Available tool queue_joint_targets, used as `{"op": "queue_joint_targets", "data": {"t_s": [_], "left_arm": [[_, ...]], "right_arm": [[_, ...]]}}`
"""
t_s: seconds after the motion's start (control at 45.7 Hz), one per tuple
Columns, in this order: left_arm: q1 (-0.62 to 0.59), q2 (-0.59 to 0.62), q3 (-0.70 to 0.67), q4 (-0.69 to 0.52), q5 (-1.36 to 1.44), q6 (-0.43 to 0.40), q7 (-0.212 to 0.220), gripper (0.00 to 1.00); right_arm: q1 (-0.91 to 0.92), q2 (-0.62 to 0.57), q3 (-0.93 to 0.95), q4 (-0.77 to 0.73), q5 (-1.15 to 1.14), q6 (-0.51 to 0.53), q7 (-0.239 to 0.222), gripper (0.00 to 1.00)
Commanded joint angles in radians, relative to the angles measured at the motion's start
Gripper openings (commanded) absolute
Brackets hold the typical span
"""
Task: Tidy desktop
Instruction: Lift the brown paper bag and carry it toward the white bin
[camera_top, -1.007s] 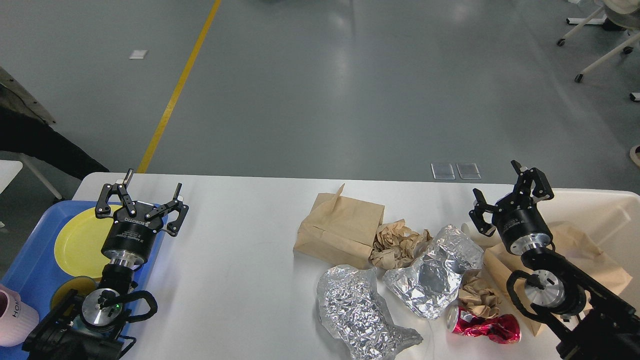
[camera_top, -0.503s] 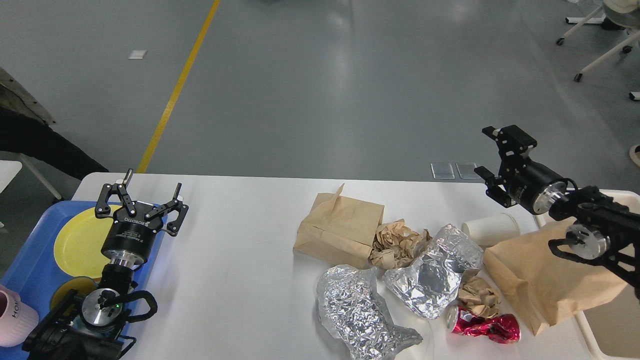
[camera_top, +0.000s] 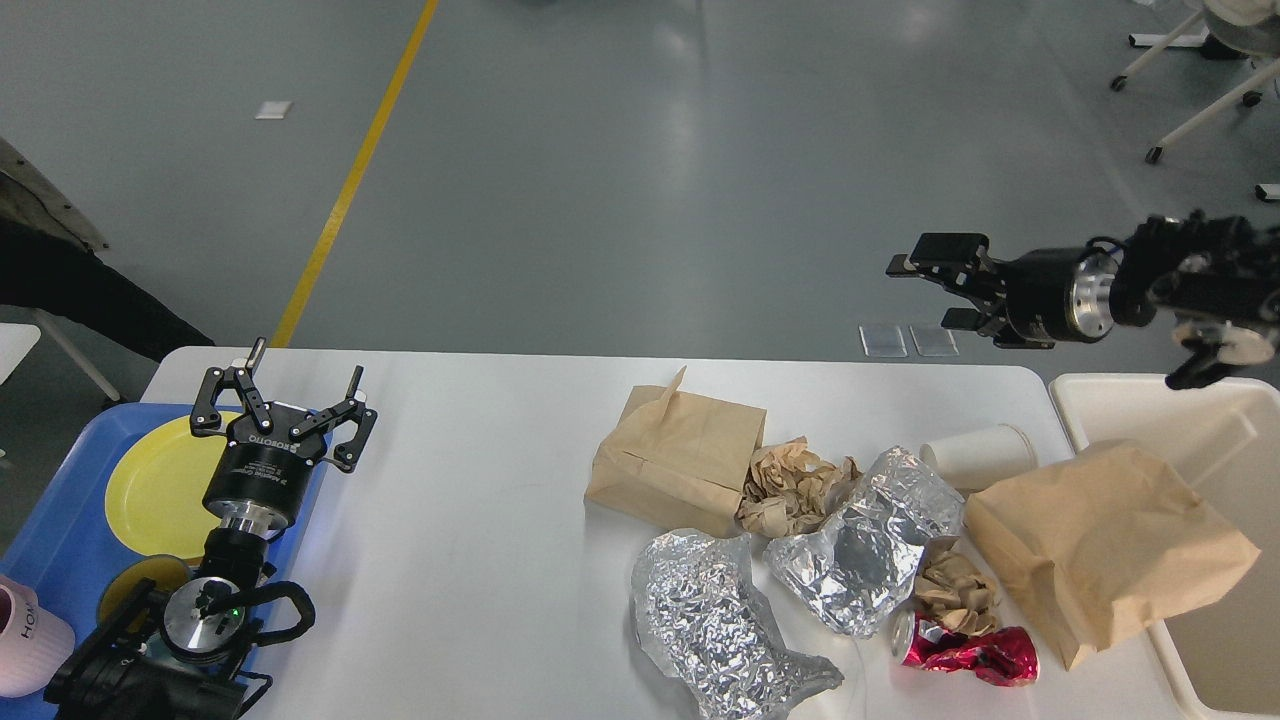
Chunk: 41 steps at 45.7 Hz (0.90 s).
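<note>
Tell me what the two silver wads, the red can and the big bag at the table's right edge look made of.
Silver wads: likely aluminium foil, mirror-bright with sharp fine creases. Red can: thin metal, glossy, crushed with hard dents. Big bag: matte brown kraft paper, soft folds, no shine.

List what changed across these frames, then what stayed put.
The right gripper rose from low over the large brown bag and swung up and out, now tilted downward, open and empty beyond the desktop. The bag and paper cup are uncovered. The left gripper, still open, and the trash did not move.
</note>
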<state>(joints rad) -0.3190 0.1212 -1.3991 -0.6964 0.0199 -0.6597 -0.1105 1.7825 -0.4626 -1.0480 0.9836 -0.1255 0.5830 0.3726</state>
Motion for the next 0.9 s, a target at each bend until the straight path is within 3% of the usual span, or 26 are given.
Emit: {"op": "queue_joint_targets", "data": {"t_s": [0.0,0.044,0.088,0.153,0.263,0.35,0.438,0.591,0.744,0.876], "left_arm": [[0.0,0.0,0.0,0.0,0.0,0.0,0.0,0.97],[0.001,0.0,-0.001,0.0,0.0,0.0,0.0,0.97],[0.0,0.0,-0.001,0.0,0.0,0.0,0.0,0.97],[0.0,0.0,-0.001,0.0,0.0,0.0,0.0,0.97],[0.0,0.0,-0.001,0.0,0.0,0.0,0.0,0.97],[0.0,0.0,-0.001,0.0,0.0,0.0,0.0,0.97],[0.0,0.0,-0.001,0.0,0.0,0.0,0.0,0.97],[0.0,0.0,-0.001,0.0,0.0,0.002,0.0,0.97],[0.0,0.0,-0.001,0.0,0.0,0.0,0.0,0.97],[0.0,0.0,-0.001,0.0,0.0,0.0,0.0,0.97]], "right_arm": [[0.185,0.088,-0.165,0.097,0.01,0.123,-0.015,1.0],[0.268,0.09,-0.202,0.18,0.006,0.121,-0.027,1.0],[0.345,0.09,-0.225,0.254,0.003,0.121,-0.07,1.0],[0.44,0.088,-0.241,0.351,0.003,0.124,-0.199,1.0],[0.561,0.088,-0.241,0.504,0.003,0.132,-0.464,1.0],[0.665,0.072,-0.239,0.634,0.004,0.138,-0.587,1.0],[0.776,0.024,-0.242,0.753,0.009,0.146,-0.598,1.0],[0.822,-0.011,-0.245,0.762,0.015,0.262,-0.598,1.0],[0.818,-0.024,-0.3,0.759,0.014,0.239,-0.598,1.0],[0.769,-0.068,-0.378,0.724,0.009,0.152,-0.598,1.0]]}}
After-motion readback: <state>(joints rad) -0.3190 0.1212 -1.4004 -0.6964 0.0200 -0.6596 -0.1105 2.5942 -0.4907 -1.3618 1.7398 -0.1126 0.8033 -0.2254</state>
